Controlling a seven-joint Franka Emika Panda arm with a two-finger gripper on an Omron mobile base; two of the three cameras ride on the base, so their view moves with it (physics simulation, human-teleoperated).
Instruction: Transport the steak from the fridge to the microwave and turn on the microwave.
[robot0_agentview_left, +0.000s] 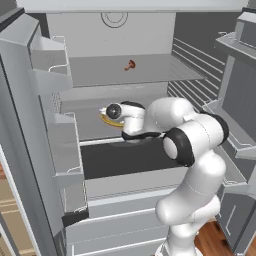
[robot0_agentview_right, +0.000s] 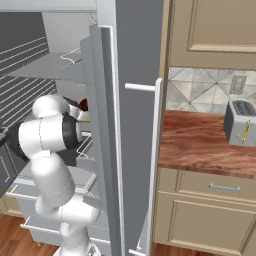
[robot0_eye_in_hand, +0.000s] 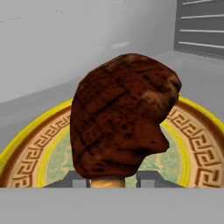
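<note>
The fridge (robot0_agentview_left: 30, 100) stands open, with the arm reaching onto a middle shelf and a small brown mushroom piece (robot0_agentview_left: 130, 64) on the shelf above, at 12 o'clock from the hand. In the hand view a yellow plate (robot0_eye_in_hand: 199, 144) with a patterned rim spreads behind the steak (robot0_eye_in_hand: 122, 116). The gripper (robot0_eye_in_hand: 113, 180) is at 6 o'clock of the steak, fingertips at its lower edge; whether it grips, I cannot tell.

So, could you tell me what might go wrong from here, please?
The steak stands over the yellow plate with the pincer tips at its bottom edge. That grip looks shallow, so it might slip out. Pulling back, the arm could also clip the fridge door bins or drag the plate.
</note>
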